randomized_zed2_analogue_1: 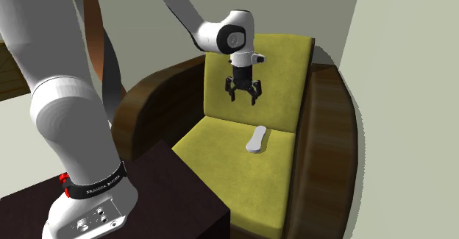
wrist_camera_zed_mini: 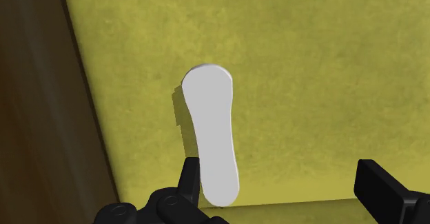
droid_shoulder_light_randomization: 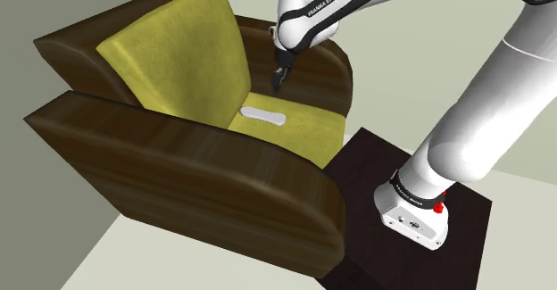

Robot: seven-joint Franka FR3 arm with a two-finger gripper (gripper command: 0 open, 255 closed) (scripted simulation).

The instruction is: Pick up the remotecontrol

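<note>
1. One white remote lies flat on the armchair's yellow seat, near the seat's back edge. It looks easy to grab from the top.
2. One black gripper hangs above it, not touching. Its jaws are spread wide, holding nothing, ready to fit around it.
3. One chair, one robot arm.

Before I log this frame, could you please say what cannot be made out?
White oblong remote control: plain in every view, upper face untellable.
Black gripper: shoulder view, seen sideways, finger gap hidden.
Olive seat cushion: shoulder view, partly behind dark brown armrest.
</note>
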